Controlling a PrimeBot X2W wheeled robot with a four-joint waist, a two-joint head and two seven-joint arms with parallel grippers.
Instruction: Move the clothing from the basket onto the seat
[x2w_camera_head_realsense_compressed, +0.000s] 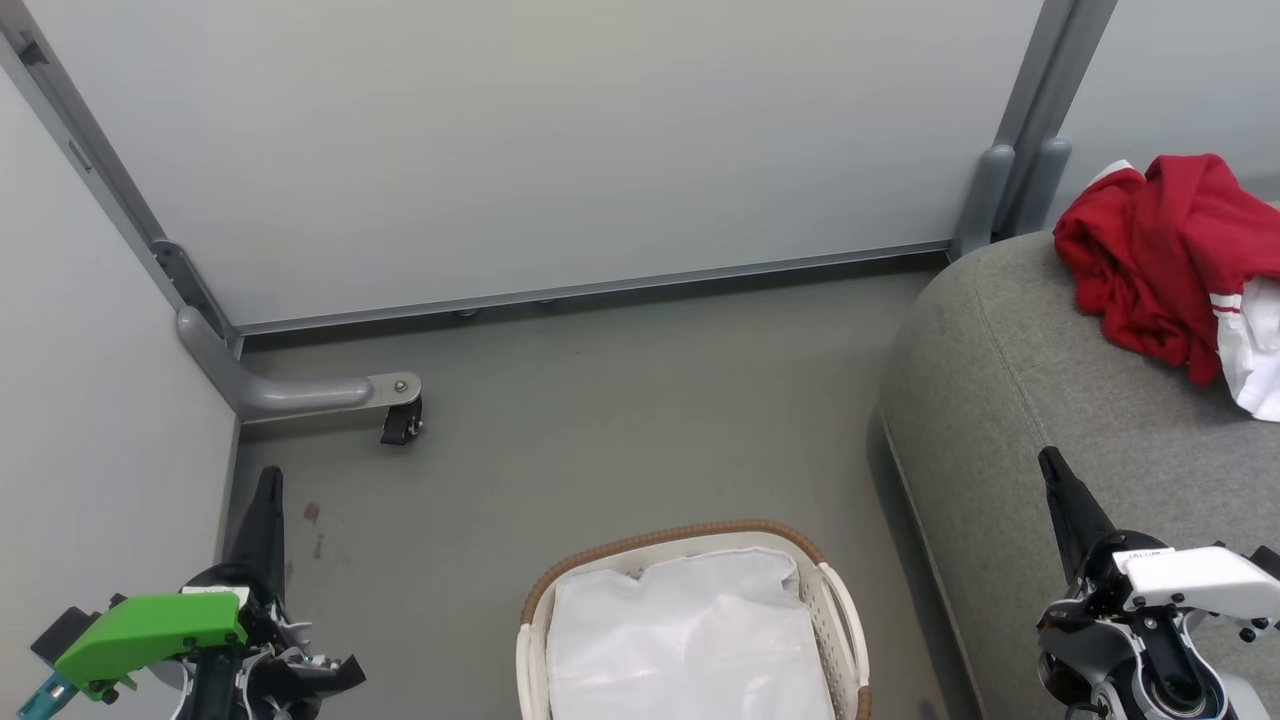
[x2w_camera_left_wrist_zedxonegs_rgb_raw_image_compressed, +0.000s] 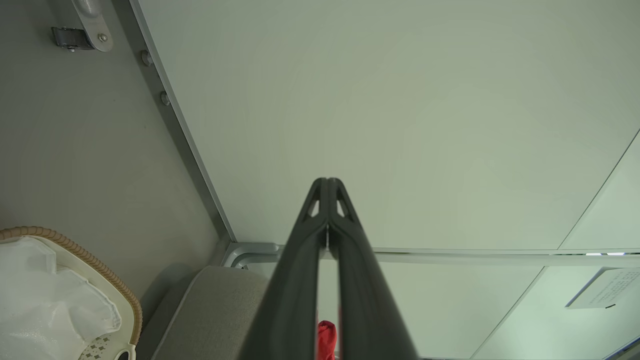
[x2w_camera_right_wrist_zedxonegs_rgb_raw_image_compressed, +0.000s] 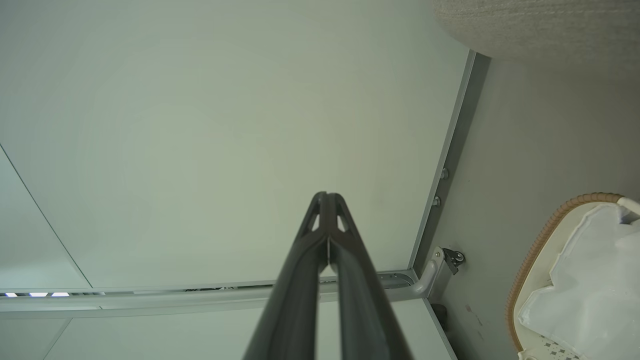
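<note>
The red clothing (x2w_camera_head_realsense_compressed: 1160, 255) with white striped trim lies crumpled on the grey seat (x2w_camera_head_realsense_compressed: 1010, 400) at the right; a sliver of it (x2w_camera_left_wrist_zedxonegs_rgb_raw_image_compressed: 326, 337) shows between the fingers in the left wrist view. The white basket (x2w_camera_head_realsense_compressed: 690, 545) with a brown woven rim stands on the floor at the bottom centre, holding just its white liner cloth (x2w_camera_head_realsense_compressed: 685, 635). My left gripper (x2w_camera_head_realsense_compressed: 268, 478) is shut and holds nothing, left of the basket. My right gripper (x2w_camera_head_realsense_compressed: 1048, 462) is shut and holds nothing, over the seat's front. Both pairs of fingertips meet (x2w_camera_left_wrist_zedxonegs_rgb_raw_image_compressed: 327, 182) (x2w_camera_right_wrist_zedxonegs_rgb_raw_image_compressed: 326, 196).
Grey partition panels (x2w_camera_head_realsense_compressed: 520, 140) wall off the back and left. A panel foot with a black caster (x2w_camera_head_realsense_compressed: 402, 420) juts onto the floor at the left. Open grey floor (x2w_camera_head_realsense_compressed: 620, 420) lies between panels, basket and seat.
</note>
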